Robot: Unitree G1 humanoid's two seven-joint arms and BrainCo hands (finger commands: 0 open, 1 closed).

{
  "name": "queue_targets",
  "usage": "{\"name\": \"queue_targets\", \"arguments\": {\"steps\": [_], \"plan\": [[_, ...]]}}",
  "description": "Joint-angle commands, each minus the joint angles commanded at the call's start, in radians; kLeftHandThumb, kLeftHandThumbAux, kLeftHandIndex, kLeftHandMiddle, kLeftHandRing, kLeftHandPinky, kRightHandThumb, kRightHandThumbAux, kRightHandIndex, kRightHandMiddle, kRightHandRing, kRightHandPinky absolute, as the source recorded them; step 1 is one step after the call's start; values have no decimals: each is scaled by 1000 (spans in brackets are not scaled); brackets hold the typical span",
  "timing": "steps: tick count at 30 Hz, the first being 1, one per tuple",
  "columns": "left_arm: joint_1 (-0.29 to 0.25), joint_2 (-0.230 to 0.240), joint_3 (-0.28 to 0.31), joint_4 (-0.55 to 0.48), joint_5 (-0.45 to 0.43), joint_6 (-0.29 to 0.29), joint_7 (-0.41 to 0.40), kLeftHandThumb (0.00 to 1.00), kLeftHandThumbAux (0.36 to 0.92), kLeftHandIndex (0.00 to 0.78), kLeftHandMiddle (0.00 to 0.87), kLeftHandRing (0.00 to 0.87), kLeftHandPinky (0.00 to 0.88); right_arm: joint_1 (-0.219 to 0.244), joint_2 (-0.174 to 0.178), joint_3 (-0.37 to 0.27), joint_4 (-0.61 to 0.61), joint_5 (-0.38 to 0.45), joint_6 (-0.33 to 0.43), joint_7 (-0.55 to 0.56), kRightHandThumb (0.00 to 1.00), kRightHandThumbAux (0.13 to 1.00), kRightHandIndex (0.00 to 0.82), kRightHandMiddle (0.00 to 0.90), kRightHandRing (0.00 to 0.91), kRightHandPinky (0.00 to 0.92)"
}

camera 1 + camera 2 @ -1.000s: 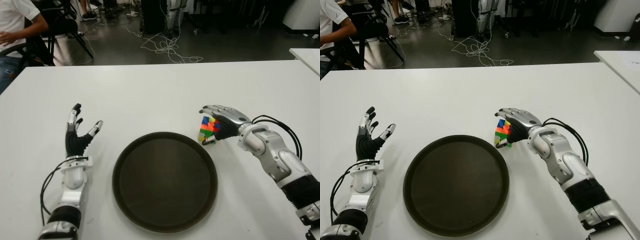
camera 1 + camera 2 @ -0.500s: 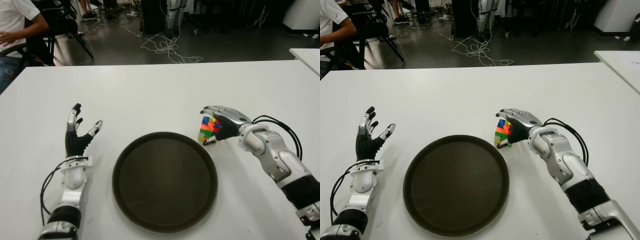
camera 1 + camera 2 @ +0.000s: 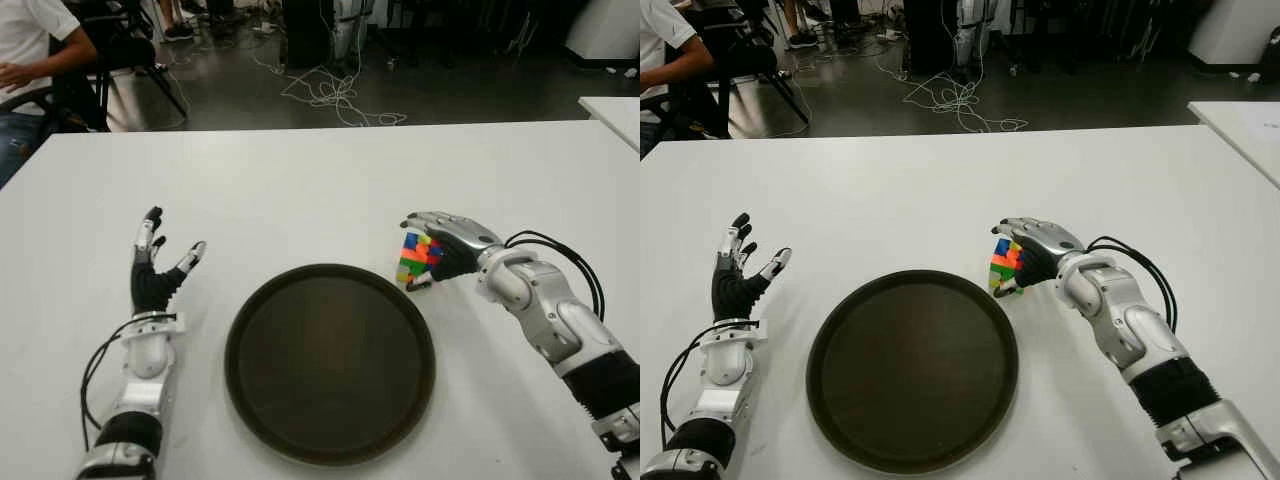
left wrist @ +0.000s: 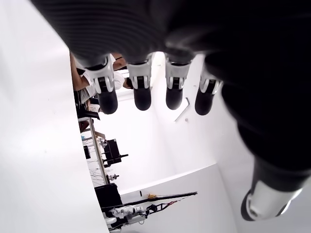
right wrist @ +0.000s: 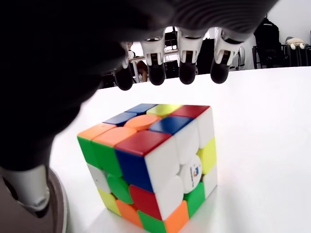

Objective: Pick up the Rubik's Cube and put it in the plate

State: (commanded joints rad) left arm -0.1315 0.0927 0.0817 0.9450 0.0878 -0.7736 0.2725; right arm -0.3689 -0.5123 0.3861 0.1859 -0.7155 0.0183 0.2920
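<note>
White table (image 3: 300, 180) spreads before me, with the dark round plate (image 3: 330, 440) nearest. Left of it my left hand (image 3: 155, 270) shows, fingers spread and empty. Just off the plate's far right rim, the Rubik's Cube (image 3: 417, 257) sits on the table under my right hand (image 3: 447, 245); those fingers (image 5: 187, 65) arch over it, not clasping. Beyond, a seated person (image 3: 35, 50) and floor cables (image 3: 335, 95).

Bare table (image 3: 300, 190) all round the plate (image 3: 330, 362).

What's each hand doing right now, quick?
Left hand: open, fingers spread, holding nothing, left of the plate.
Right hand: cupped over the Rubik's Cube beside the plate's rim; fingertips clear of it, no grasp yet.
</note>
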Motion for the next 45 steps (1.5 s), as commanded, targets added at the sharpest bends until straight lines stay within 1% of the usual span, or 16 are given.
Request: {"name": "queue_targets", "arguments": {"steps": [4, 10, 17, 21, 30, 37, 45], "plan": [[0, 1, 0, 2, 1, 1, 0, 277, 707, 3, 43, 23, 16, 0, 0, -1, 1, 1, -2, -3, 0, 660, 0, 0, 0, 0], [-2, 5, 1, 10, 5, 6, 5, 278, 709, 4, 36, 27, 25, -6, -4, 3, -5, -2, 10, 18, 0, 638, 0, 0, 0, 0], [-1, 3, 2, 9, 1, -3, 1, 270, 682, 3, 33, 10, 7, -11, -9, 8, -8, -22, 29, 33, 0, 621, 0, 0, 0, 0], [-2, 4, 2, 8, 3, -5, 2, 258, 682, 3, 33, 10, 4, -12, -9, 7, -6, -22, 28, 37, 0, 626, 0, 0, 0, 0], [-1, 7, -1, 11, 8, -7, 1, 256, 687, 4, 30, 9, 1, -11, -11, -4, 0, -7, 7, 31, 0, 625, 0, 0, 0, 0], [-1, 5, 1, 11, 5, -6, 0, 270, 696, 9, 40, 21, 18, -24, -10, -6, 18, -1, 0, 36, 0, 647, 0, 0, 0, 0], [-2, 5, 1, 12, 3, -7, -2, 276, 704, 9, 31, 18, 18, -34, -9, -7, 36, -5, -13, 22, 0, 620, 0, 0, 0, 0]]}}
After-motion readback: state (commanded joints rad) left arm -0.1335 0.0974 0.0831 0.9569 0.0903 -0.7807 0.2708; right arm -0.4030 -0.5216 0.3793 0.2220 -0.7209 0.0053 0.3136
